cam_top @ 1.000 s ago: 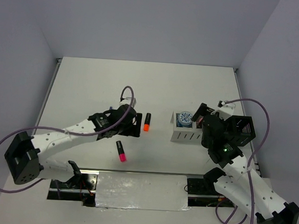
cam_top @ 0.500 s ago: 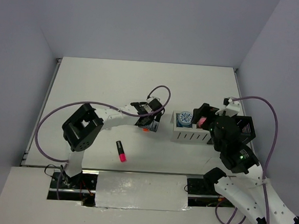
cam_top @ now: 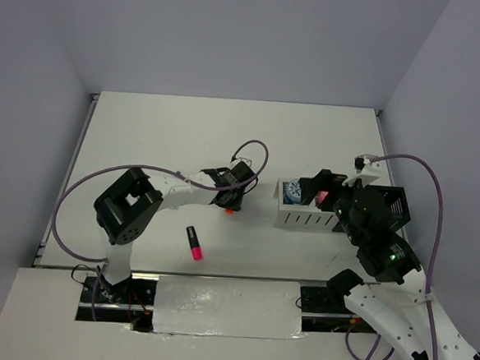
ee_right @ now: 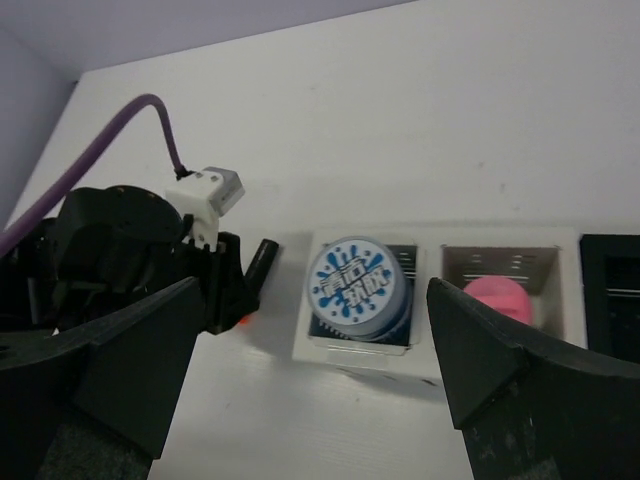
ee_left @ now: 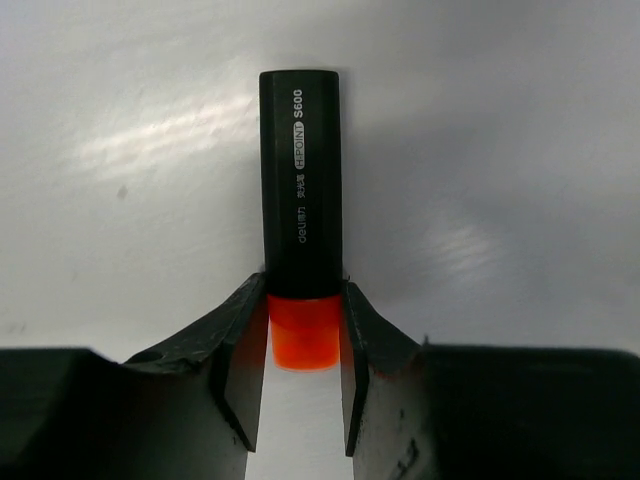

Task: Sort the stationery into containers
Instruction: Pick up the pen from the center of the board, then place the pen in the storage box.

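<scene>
The orange marker with its black cap lies on the white table, and my left gripper is shut on its orange end. From above, that gripper sits just left of the white slatted organizer. In the organizer's left compartment stands the grey-blue tin with its splash-pattern lid; the pink tube is in the right one. The black mesh box stands to the organizer's right. A pink marker lies loose nearer the bases. My right gripper hangs open above the organizer, holding nothing.
The left arm's purple cable loops over the table behind its wrist. The table's right edge runs close past the mesh box. A metal rail lies along the near edge between the arm bases.
The left gripper swung right from beside the orange marker onto it and closed on its orange end. The right arm shifted slightly over the organizer and stayed open.
</scene>
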`<state>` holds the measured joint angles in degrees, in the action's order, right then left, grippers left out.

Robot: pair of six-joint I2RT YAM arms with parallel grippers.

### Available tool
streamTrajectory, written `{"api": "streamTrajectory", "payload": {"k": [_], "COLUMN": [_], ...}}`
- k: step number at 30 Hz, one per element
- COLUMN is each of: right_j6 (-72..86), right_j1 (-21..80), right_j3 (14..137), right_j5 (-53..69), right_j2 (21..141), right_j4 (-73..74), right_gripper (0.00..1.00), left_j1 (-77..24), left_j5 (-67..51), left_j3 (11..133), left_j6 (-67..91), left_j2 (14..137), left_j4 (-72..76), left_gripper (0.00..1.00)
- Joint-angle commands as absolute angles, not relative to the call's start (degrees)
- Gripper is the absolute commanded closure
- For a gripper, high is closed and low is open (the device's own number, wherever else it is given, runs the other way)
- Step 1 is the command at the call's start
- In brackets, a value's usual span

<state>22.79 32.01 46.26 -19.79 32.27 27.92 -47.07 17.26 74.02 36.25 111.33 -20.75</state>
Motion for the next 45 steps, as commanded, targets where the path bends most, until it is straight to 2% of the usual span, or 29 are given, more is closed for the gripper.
{"api": "streamTrajectory", "payload": {"k": [1,3,8,11,16,20,23,24,26,27,28,30,31,33,34,36,37,40,41,45], "right_j6": [26.78,32.83,45.51,47.64,45.18,45.61,45.88,45.62,45.27,44.57,44.21,42.90,41.85,38.69,35.02,32.02,30.69,25.24,23.40,20.40], "right_j1": [32.34,32.34,33.04,36.99,45.77,48.25,49.13,49.30,49.66,49.83,49.75,49.83,49.66,49.66,49.48,48.96,48.69,47.20,46.85,39.84], "right_j3": [46.06,44.66,36.75,35.77,39.98,41.57,42.45,42.63,42.63,42.54,42.63,43.24,43.85,44.21,44.12,43.77,43.07,41.40,41.22,40.87], "right_j5": [-10.91,-10.20,-1.07,-4.37,-8.26,-10.02,-10.37,-10.46,-10.28,-10.02,-10.19,-10.98,-12.03,-13.70,-16.41,-22.38,-30.16,-43.37,-51.77,-63.97], "right_j2": [32.69,32.61,32.95,36.55,44.11,49.38,52.81,54.13,54.93,55.19,55.20,55.02,54.76,52.92,50.82,48.10,46.60,40.00,37.64,33.67], "right_j4": [21.46,19.70,3.89,0.97,0.18,0.26,0.70,0.88,0.18,-0.69,-1.49,-0.62,-0.44,-0.44,0.95,2.88,4.03,7.64,8.60,13.27], "right_gripper": [0.00,0.00,0.00,0.01,0.02,0.05,0.14,0.27,0.38,0.55,0.80,0.98,1.00,1.00,1.00,1.00,1.00,1.00,1.00,1.00], "left_j1": [-47.72,-48.34,-52.64,-53.52,-54.05,-54.23,-54.32,-54.32,-54.40,-54.40,-54.40,-54.49,-54.49,-54.49,-54.49,-54.49,-54.49,-54.40,-54.40,-54.32], "left_j5": [17.23,16.09,11.70,5.64,0.71,-1.49,-2.19,-2.55,-3.42,-4.21,-4.65,-4.83,-4.40,-1.52,-0.28,7.24,10.25,21.86,24.23,27.52], "left_j3": [65.15,58.67,47.13,41.41,38.67,38.24,37.97,38.06,38.23,38.32,38.23,38.06,37.97,38.06,39.01,41.12,44.18,50.33,51.75,55.46], "left_j6": [37.09,36.57,31.56,30.24,28.92,28.48,28.21,27.95,27.16,26.55,26.19,25.41,25.14,24.61,24.87,25.75,26.36,30.57,31.89,36.30], "left_j2": [100.34,94.16,75.02,67.71,62.94,61.79,60.91,60.73,60.64,60.56,60.56,60.12,59.25,58.19,57.14,56.60,56.69,57.65,58.00,58.45], "left_j4": [-18.93,-14.44,3.13,12.90,17.49,18.81,19.16,18.99,18.63,18.37,18.28,18.02,17.32,16.00,12.86,7.50,4.16,-10.42,-17.42,-27.06], "left_gripper": [1.00,1.00,1.00,1.00,1.00,1.00,1.00,1.00,1.00,1.00,0.95,0.84,0.77,0.34,0.01,0.01,0.01,0.01,0.01,0.01]}}
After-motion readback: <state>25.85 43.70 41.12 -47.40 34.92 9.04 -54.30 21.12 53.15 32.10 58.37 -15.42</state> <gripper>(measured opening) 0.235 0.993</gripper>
